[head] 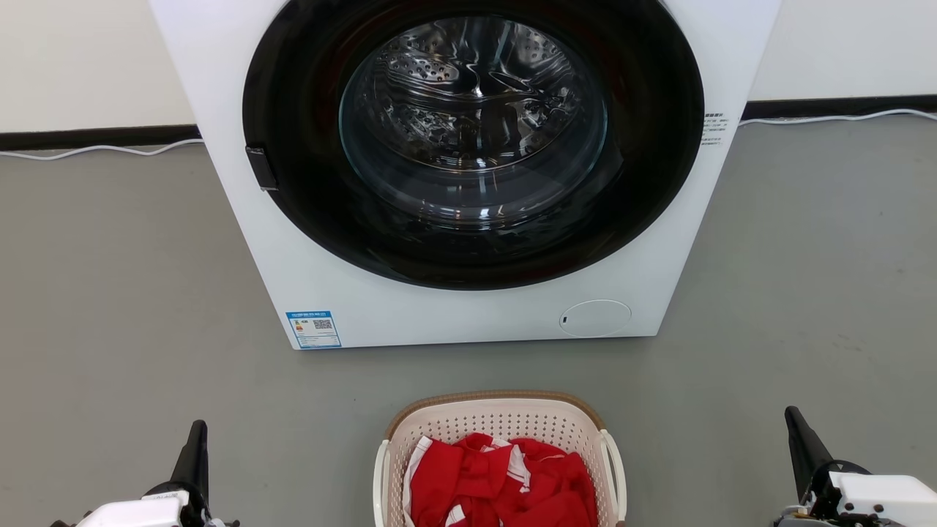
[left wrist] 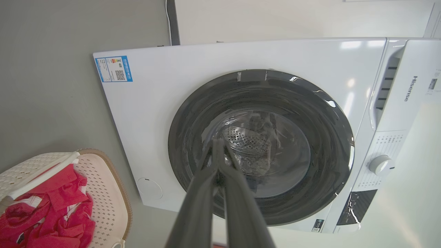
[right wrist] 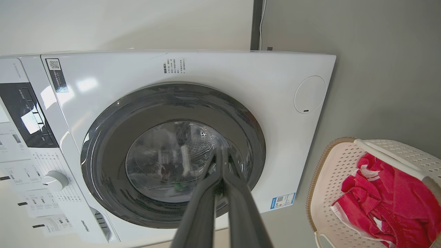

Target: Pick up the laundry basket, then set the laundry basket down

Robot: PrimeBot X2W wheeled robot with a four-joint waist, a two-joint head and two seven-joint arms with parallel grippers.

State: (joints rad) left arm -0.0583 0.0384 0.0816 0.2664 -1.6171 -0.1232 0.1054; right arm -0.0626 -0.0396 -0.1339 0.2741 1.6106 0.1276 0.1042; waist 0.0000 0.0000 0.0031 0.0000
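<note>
Sitting upright, laundry basket (head: pixel 505 428), long axis unclear, both end effectors (left wrist: pixel 217 144) (right wrist: pixel 221 153) closed, empty

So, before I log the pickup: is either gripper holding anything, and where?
Nothing. The left gripper and right gripper are shut empty, clear of the basket.

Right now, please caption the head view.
Cream perforated plastic laundry basket of red clothes before a white front-loading washing machine.

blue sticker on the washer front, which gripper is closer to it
Left. The left gripper is down-left of the blue sticker; the right gripper is far off, beyond the laundry basket.
</note>
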